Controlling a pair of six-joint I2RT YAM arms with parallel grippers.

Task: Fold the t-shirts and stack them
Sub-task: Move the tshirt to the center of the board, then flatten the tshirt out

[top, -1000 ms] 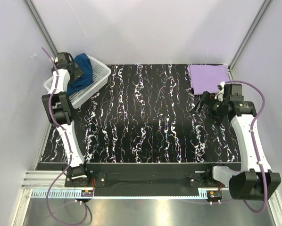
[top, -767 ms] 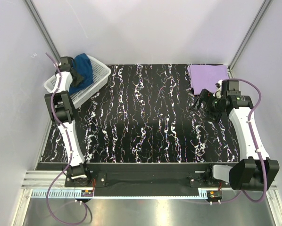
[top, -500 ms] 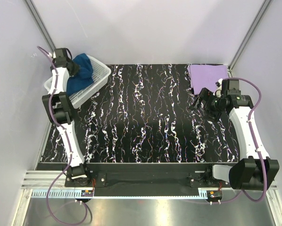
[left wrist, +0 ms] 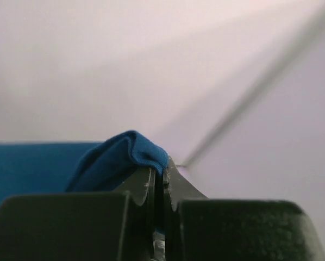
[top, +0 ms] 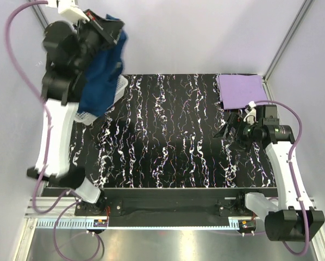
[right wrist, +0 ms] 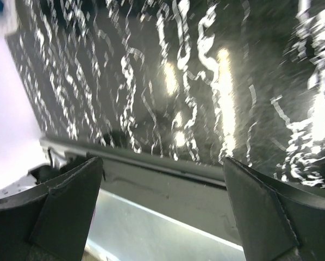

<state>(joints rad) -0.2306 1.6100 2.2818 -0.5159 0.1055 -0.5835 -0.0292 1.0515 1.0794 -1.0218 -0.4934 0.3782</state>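
White perf. basket [top: 120, 87] at far-left corner of black marbled tbl [top: 173, 141] — mostly hidden.

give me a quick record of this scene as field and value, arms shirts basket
left gripper: shut on a fold of the blue t-shirt, raised high over the far left corner
blue t-shirt: hanging unfolded from the left gripper, its lower part covering most of the basket
lavender t-shirt: lying flat and folded at the far right corner of the table
right gripper: open, holding nothing, above the table just in front of the lavender t-shirt
stack: not yet made, the shirts are at opposite sides
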